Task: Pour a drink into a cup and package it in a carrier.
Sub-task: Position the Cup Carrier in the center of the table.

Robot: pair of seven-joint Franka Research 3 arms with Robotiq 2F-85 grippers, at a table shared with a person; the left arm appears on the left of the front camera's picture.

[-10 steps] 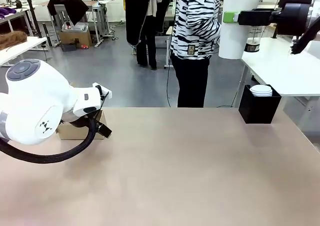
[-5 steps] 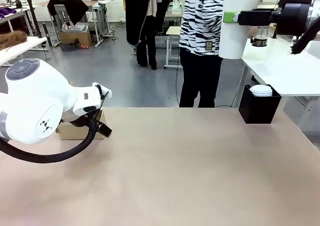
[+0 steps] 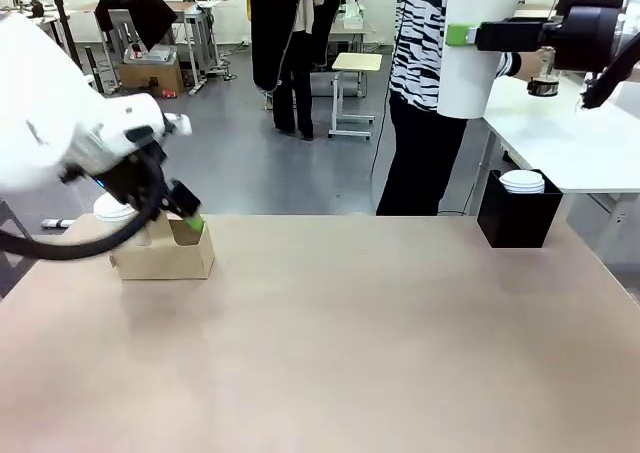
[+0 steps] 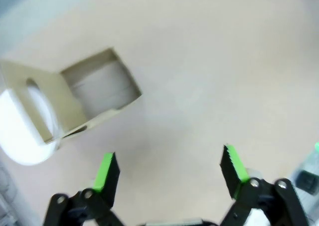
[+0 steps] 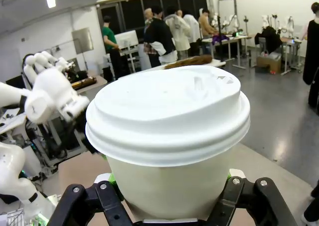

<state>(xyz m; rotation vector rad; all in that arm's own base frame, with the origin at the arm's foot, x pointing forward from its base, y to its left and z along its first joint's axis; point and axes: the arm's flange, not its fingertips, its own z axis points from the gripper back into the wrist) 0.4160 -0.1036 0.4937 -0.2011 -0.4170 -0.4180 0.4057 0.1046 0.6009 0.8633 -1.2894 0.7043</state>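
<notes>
One cup (image 3: 482, 73) sits clamped in right tool (image 5: 172, 186); left tool (image 4: 169, 158) gapes near carrier (image 3: 160, 261).

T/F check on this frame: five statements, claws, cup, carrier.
1. The right claw is shut on the lidded cup. True.
2. The cup stands on the table. False: it is held up in the air, off the table.
3. The left claw grips the carrier. False: it is open, clear of the carrier, holding nothing.
4. One carrier compartment is empty. True.
5. The black box holds white lids. True.
</notes>
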